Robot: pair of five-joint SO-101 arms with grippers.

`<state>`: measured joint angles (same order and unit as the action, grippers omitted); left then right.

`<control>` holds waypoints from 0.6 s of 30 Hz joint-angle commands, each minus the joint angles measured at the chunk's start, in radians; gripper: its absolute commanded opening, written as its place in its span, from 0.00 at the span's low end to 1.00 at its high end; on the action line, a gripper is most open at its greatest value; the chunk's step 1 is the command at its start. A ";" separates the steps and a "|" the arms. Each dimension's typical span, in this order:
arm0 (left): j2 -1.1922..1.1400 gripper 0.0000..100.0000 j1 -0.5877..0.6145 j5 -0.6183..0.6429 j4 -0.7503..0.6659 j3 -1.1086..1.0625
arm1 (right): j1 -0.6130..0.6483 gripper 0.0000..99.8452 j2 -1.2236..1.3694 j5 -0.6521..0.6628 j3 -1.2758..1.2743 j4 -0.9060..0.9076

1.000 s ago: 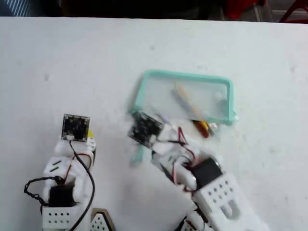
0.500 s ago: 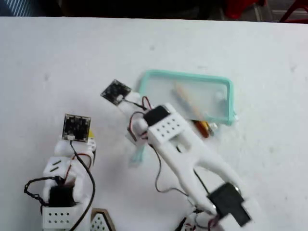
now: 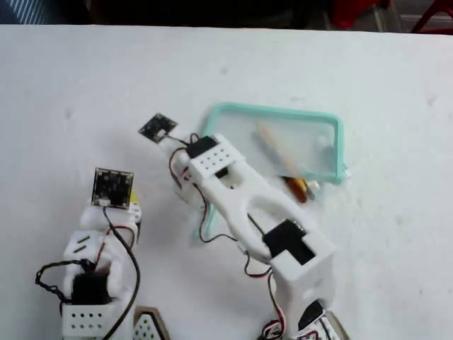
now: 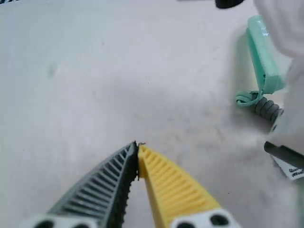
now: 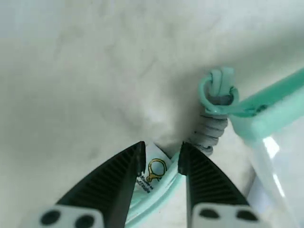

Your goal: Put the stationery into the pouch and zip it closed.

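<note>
Right arm (image 3: 241,198) has swung out to the pouch (image 3: 269,110), near-left corner; right gripper (image 5: 160,149) parted astride teal strap (image 5: 164,183), nothing pinched. Left gripper (image 4: 137,145) clenched, empty. Likely bracing for zipping.

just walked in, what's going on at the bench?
The right arm is stretched out to the corner of the teal-rimmed pouch. Its pincer is slightly open around the teal strap and white tag. A pencil lies in the pouch, an orange end poking past the rim. The left pincer is shut over bare table.
</note>
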<state>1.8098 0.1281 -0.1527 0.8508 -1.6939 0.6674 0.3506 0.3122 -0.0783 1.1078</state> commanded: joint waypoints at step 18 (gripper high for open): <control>0.012 0.03 -0.027 -0.014 -0.026 0.034 | -0.073 0.20 0.008 -0.009 0.063 -0.047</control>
<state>1.8098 0.1143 -0.1527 0.8508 -1.6939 0.6045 0.3659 0.3122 -0.0568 1.0971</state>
